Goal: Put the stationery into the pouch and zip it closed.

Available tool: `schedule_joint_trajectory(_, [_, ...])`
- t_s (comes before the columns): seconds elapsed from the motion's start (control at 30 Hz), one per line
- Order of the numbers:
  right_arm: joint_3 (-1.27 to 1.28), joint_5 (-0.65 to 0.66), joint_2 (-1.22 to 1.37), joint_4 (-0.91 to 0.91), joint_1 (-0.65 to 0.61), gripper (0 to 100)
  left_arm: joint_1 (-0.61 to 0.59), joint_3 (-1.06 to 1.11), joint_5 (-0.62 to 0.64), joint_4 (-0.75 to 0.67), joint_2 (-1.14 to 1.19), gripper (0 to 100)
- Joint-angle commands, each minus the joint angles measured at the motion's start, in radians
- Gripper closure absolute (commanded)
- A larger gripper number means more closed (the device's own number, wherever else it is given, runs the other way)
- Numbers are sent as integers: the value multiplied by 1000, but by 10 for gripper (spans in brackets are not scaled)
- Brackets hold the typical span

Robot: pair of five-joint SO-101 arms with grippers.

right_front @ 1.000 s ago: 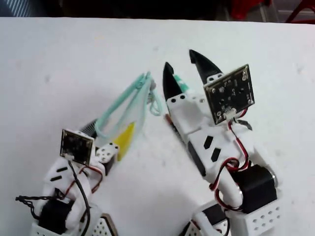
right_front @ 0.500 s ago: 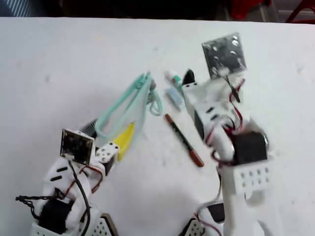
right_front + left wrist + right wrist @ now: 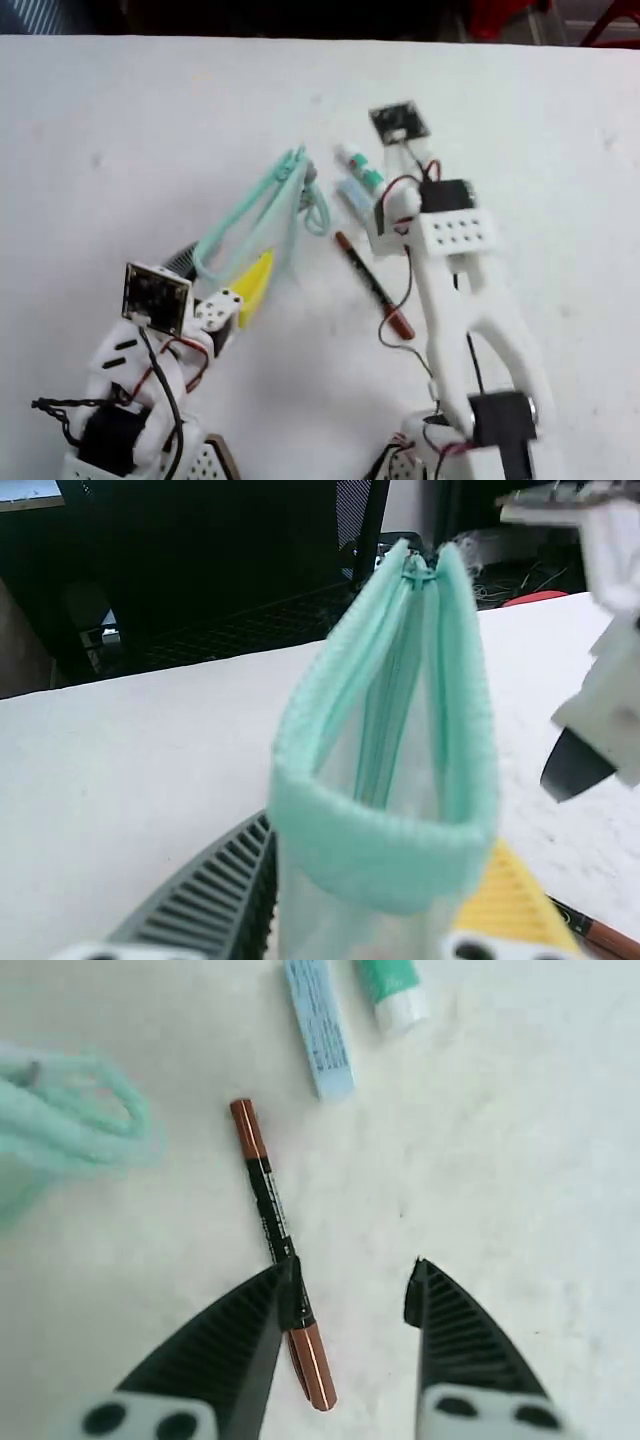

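At the near left corner of the white bench (image 3: 120, 120) sits the left arm (image 3: 130, 400). The left pincer (image 3: 218, 272) pinches the near end of the pouch (image 3: 262, 215) between a grey ribbed finger and a yellow one. The pouch is mint green with see-through sides and runs slantwise from the pincer toward the middle of the bench. In the left wrist view the pouch (image 3: 385, 780) stands on edge. Its two green rims are spread apart at the held end and meet at the far end. At that far end a looped green cord (image 3: 315, 212) lies on the bench, between the pouch and the loose stationery. Just to the right of the cord lie a pale blue stick (image 3: 352, 192) and a green stick (image 3: 362, 172), side by side and close together. Nearer the front edge, a brown and black pen (image 3: 372, 285) lies at a slant, apart from the pouch. The right arm (image 3: 450, 250) stretches from the near edge and overhangs the bench just beside the pen and both sticks. From its wrist, the right pincer (image 3: 348, 1280) is partly open and holds nothing. One finger crosses the pen (image 3: 275, 1245) near its brown end; whether they touch cannot be told. Farther on lie the pale blue stick (image 3: 318, 1025), the green stick (image 3: 388, 988) and the cord (image 3: 80, 1125).
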Motion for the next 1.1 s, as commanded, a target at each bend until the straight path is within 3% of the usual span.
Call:
schedule_joint_trajectory(0.0, [49,92,81,-99,-50,878,-7,-5,15,-9,-1,760])
schedule_joint_trajectory(0.17, [71,121,179,-168,-71,939,-68,-6,18,-17,-1,781])
schedule_joint_trajectory(1.07, [43,123,354,-234,-73,943,-82,-6,18,-29,-1,781])
